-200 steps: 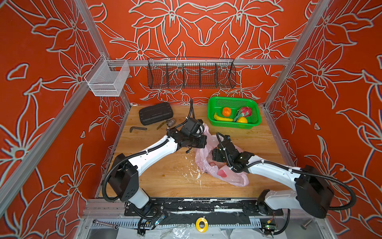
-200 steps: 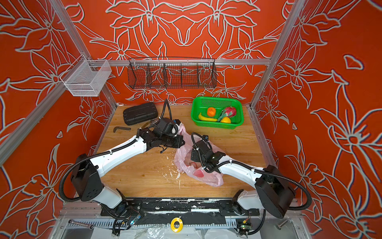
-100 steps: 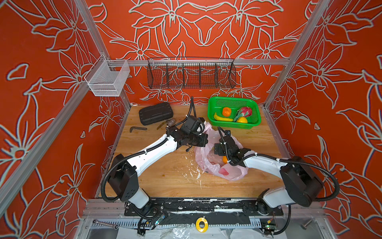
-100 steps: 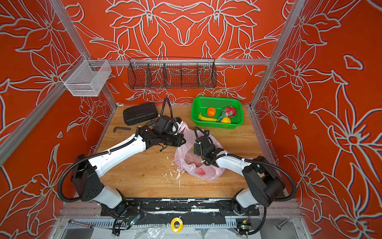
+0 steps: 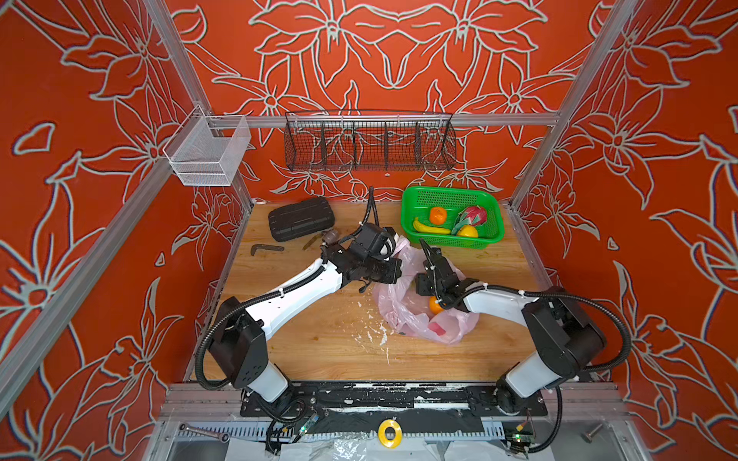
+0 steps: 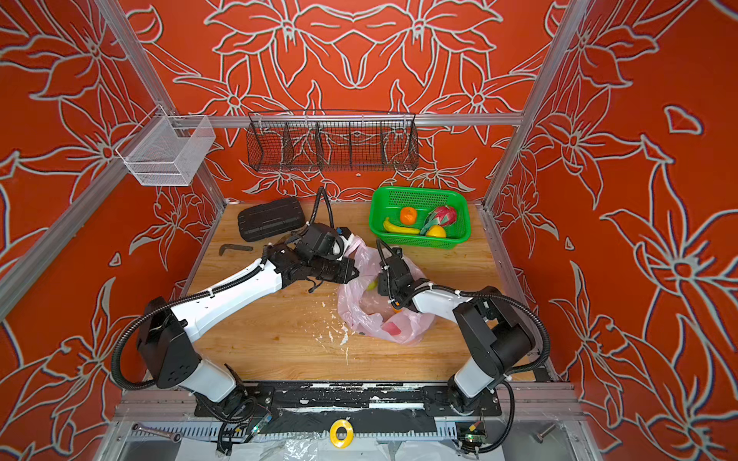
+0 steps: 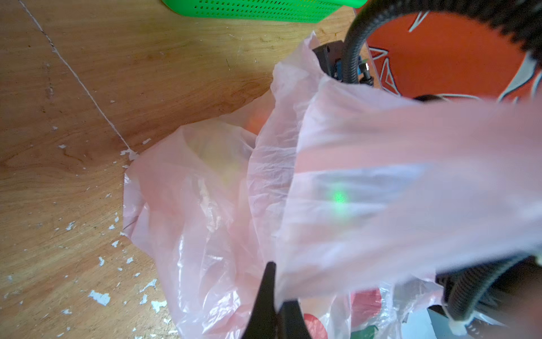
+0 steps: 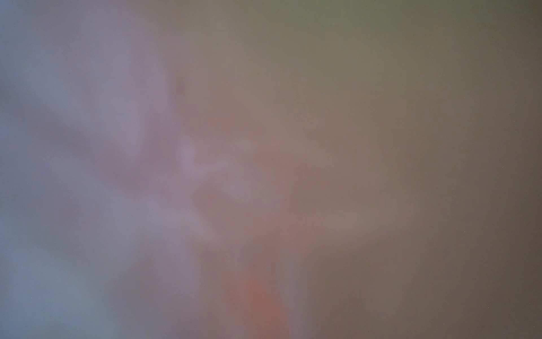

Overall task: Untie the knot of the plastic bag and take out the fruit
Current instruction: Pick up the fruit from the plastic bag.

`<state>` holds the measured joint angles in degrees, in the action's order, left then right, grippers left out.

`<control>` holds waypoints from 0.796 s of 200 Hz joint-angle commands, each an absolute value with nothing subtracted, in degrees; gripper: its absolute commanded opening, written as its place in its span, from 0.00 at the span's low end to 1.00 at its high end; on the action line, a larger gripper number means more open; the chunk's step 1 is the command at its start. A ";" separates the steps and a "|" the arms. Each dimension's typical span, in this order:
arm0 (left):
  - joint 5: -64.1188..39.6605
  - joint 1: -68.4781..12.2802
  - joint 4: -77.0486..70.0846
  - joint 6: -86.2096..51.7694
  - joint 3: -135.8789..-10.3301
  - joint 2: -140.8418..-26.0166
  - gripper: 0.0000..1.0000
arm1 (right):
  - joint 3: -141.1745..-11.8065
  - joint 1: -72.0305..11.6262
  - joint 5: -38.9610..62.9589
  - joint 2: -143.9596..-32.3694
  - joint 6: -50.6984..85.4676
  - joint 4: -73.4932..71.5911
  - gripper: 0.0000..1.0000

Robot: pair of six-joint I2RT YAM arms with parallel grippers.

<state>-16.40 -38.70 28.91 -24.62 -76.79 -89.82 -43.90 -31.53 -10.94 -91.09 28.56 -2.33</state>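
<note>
The pink plastic bag (image 5: 403, 315) lies slumped on the wooden table (image 5: 303, 343) with its mouth open. The knot is out of view. My left gripper (image 7: 277, 302) is shut on a lifted edge of the bag (image 7: 381, 182), at the mouth's left side in both top views. My right gripper (image 5: 426, 281) reaches down into the mouth. Its fingertips are hidden, and the right wrist view is only a pink blur. Fruit shows inside the bag: an orange (image 5: 434, 305) under that wrist and a yellow piece (image 6: 373, 284).
A green basket (image 5: 411, 199) at the back right holds an orange, a banana, a dragon fruit and a yellow fruit. A black case (image 5: 301, 218) and a hex key (image 5: 265, 248) lie at the back left. White flecks (image 5: 371, 333) dot the table.
My right arm has drawn its elbow in and its wrist has gone further over the bag's mouth. An orange now shows beside it. The left arm has hardly moved.
</note>
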 commanded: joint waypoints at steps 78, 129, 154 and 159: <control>-14.21 -38.67 30.34 -25.48 -78.52 -91.19 0.14 | -40.69 -31.32 0.04 -78.36 33.31 2.92 0.58; -14.42 -38.69 30.73 -25.84 -80.23 -92.49 0.30 | -39.58 -31.56 5.02 -72.29 34.21 6.64 0.57; -14.12 -38.67 30.76 -26.40 -79.88 -92.90 0.37 | -39.64 -31.69 7.58 -69.08 35.51 8.92 0.57; -13.94 -38.72 30.76 -26.45 -79.74 -92.98 0.38 | -39.56 -31.79 7.81 -68.25 35.87 9.24 0.57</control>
